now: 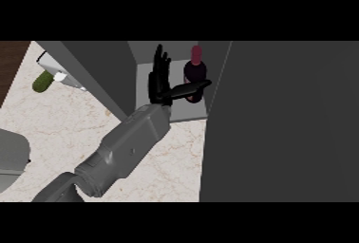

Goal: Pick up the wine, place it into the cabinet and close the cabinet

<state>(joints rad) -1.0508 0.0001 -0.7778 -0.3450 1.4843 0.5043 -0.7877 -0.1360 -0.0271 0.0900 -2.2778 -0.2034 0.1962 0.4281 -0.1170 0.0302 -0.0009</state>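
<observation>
Far left: a green object, maybe a cucumber (43, 81), lies on the marble desk (70, 128), just beside a pale box-like thing (56, 65) I cannot identify. Neither matters to the task.

Centre: one grey forearm (123, 152) comes up from the lower left edge and reaches into the open cabinet (105, 80). Which arm it is, is hard to tell from this angle; entering at the left, it reads as the left. No second hand in view.

The hand (160, 80) is inside the cabinet, fingers straight and spread upward, thumb stretched out to the right across the bottle. Open, not curled round anything.

Just right of the hand: the wine (195, 76), standing upright on the cabinet's pale shelf (188, 111), long axis vertical, cap towards the top. The thumb touches or crosses its body; the fingers stand apart from it to the left.

Right: the large dark cabinet door (280, 123), swung open, its edge just beside the bottle.

Judgement: bottle looks placed. Next the hand must draw back leftwards and down, clear of the bottle without tipping it, then swing the door shut.
</observation>
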